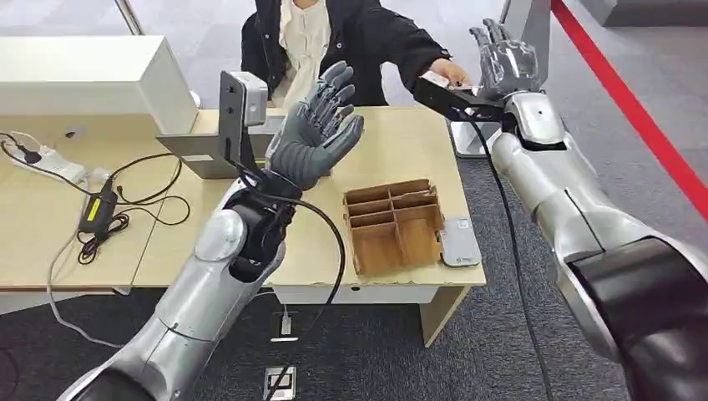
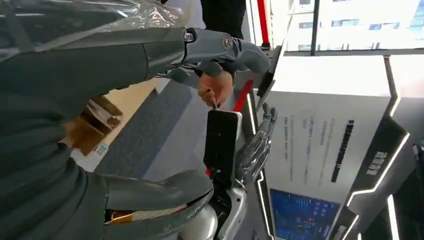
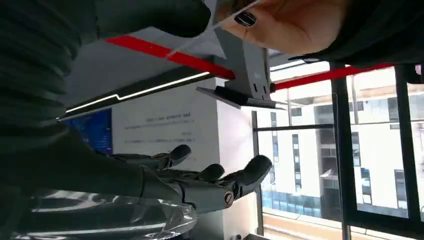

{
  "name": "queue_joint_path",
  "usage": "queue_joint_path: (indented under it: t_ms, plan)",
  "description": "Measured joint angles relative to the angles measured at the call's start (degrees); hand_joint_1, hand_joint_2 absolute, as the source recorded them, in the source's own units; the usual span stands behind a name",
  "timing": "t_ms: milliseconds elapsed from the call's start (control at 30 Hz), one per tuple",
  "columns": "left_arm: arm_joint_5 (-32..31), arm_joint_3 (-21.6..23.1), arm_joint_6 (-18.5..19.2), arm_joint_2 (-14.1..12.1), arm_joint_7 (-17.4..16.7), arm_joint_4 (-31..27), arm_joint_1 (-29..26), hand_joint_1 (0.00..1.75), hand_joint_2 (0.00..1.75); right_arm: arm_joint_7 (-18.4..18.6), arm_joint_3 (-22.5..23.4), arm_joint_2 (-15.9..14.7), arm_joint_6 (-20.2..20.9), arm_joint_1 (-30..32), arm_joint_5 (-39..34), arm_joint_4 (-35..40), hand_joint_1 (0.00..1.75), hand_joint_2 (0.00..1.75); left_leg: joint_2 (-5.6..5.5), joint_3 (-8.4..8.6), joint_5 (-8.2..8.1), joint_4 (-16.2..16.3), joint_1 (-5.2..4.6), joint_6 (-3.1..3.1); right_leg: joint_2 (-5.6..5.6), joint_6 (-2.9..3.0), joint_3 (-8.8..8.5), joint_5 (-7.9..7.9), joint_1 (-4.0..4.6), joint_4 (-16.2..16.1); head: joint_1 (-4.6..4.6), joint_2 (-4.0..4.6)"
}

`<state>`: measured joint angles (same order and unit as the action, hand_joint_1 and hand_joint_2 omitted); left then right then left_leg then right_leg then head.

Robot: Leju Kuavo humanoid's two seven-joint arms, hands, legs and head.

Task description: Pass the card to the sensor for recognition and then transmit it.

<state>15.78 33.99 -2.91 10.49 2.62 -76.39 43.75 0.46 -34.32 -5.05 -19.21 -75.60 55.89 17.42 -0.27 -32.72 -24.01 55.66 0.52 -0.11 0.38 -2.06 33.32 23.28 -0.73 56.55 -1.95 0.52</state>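
Right hand [image 1: 505, 58]: raised beyond far corner of table [image 1: 401, 142], fingers spread upright, thumb apart from them, nothing clasped.

Left hand [image 1: 317, 129]: raised over table, palm open, fingers apart, holding nothing.

Card [image 1: 432, 79]: pinched in person's hand [image 1: 453, 73], just beside right hand, off the table edge and above floor [image 1: 601, 109]. In right wrist view, seen edge-on as a thin white line close under robot thumb; cannot tell whether touching it.

Box [image 1: 392, 225] near front edge of table, flat grey pad [image 1: 459, 242] touching its side; probably the sensor, not certain.

Judged step: hand-over to right hand just beginning, card still on person's side.

Possible failures from here:
- Card dropped to floor: thin, slick, held by fingertips alone, with no table beneath.
- Card knocked loose by thumb or fingers on an early or sideways pull-back of right arm.
- Contact between spread fingers and person's hand, given the close spacing.
- Left hand or its cable snagging grey stand [image 1: 242, 104] just beside it on lowering.
- Recognition unconfirmed: no sign of sensor state in any view.
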Motion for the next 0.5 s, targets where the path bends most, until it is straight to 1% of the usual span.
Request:
queue_joint_path:
  t_ms: [133, 500]
  plan:
    - [0.2, 0.6, 0.2, 0.2, 0.2, 0.5, 0.3, 0.00, 1.75, -0.8, 0.0, -0.2, -0.1, 0.0, -0.1, -0.4, 1.75, 1.75, 0.01, 0.00, 0.00, 0.0, 0.00, 0.00, 0.01, 0.00, 0.00, 0.00, -0.01, 0.0, 0.00, 0.00]
    - [0.4, 0.7, 0.2, 0.4, 0.3, 0.9, 0.4, 0.00, 1.75, -1.0, 0.0, -0.5, -0.1, 0.0, -0.2, -0.5, 1.75, 1.75, 0.00, 0.00, 0.00, 0.0, 0.00, 0.00, 0.01, -0.01, -0.01, 0.00, -0.01, 0.0, 0.00, 0.00]
